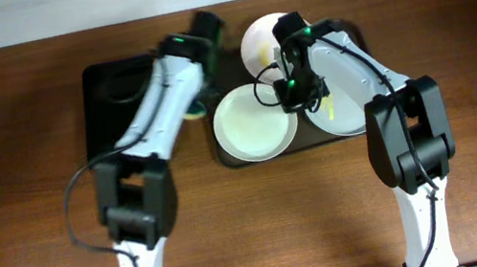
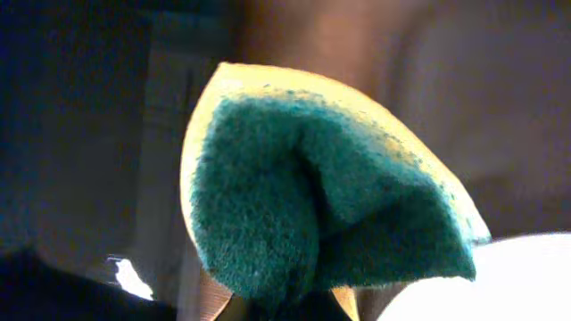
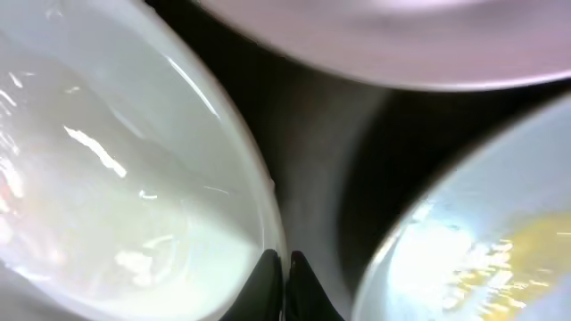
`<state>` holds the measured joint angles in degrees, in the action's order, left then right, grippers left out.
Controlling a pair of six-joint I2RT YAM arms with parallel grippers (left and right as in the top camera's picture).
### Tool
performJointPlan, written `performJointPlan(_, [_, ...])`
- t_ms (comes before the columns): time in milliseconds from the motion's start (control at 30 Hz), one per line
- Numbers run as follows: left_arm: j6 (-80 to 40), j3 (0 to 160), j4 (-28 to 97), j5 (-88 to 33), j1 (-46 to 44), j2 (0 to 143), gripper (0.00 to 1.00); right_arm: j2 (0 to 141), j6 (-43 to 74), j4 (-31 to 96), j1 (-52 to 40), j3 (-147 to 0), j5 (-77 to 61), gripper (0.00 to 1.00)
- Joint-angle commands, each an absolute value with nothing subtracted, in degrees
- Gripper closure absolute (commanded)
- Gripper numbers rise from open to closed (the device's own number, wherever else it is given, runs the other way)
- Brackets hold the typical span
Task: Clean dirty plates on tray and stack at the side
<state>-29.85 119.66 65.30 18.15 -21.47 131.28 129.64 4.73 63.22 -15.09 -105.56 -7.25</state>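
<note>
- A glossy black rectangular tray lies at the far left of the brown wooden surface. The left arm crosses it and hides part of it.
- The left jaws are clenched on a yellow foam sponge with a dark green scouring face. The squeeze folds it green side out, probably so the rough side meets a plate. The sponge fills the wrist view and nearly hides the jaws themselves.
- Just right of the black tray, the large brown-grey rectangular tray carries all three plates.
- The faintly greenish round white plate sits at the tray's front left. The right jaws are drawn together at its rim and appear to pinch it, likely to steady or lift it for wiping. The contact is cut off at the frame's bottom edge, so this grip is a judgement.
- The faintly pinkish round white plate lies at the tray's back, partly under the right arm and blurred in the wrist view.
- The round white plate with a yellow smear sits front right, largely covered by the right arm.
- No stack shows beside the tray yet.
</note>
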Motion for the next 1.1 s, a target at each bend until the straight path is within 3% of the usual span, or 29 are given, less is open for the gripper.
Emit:
performJointPlan(0, [-29.71, 121.58, 65.65, 4.34, -12.60, 124.68, 1.00, 130.61, 2.50, 65.52, -15.46, -111.00, -1.32, 0.96])
performJointPlan(100, [-29.61, 121.56, 68.10, -2.68, -6.31, 124.68, 1.00, 130.28, 1.26, 68.14, -17.39, -116.09, 3.66, 0.96])
performJointPlan(267, [-25.58, 121.54, 71.09, -2.76, -0.38, 124.81, 1.00, 130.21, 1.23, 74.85, -22.26, -127.22, 20.67, 0.96])
performJointPlan(400, [-25.19, 121.54, 71.48, -2.17, 1.58, 124.81, 1.00, 130.21, 1.26, 79.24, -26.06, -134.47, 29.41, 0.96])
performJointPlan(633, [-24.08, 121.54, 71.90, -2.15, 2.15, 124.81, 1.00, 130.10, -0.75, 80.73, -35.53, -139.26, 60.40, 0.96])
performJointPlan(1067, [-24.10, 121.54, 71.85, -2.17, 2.15, 124.81, 1.00, 130.10, -7.73, 78.22, -40.53, -139.24, 72.73, 0.96])
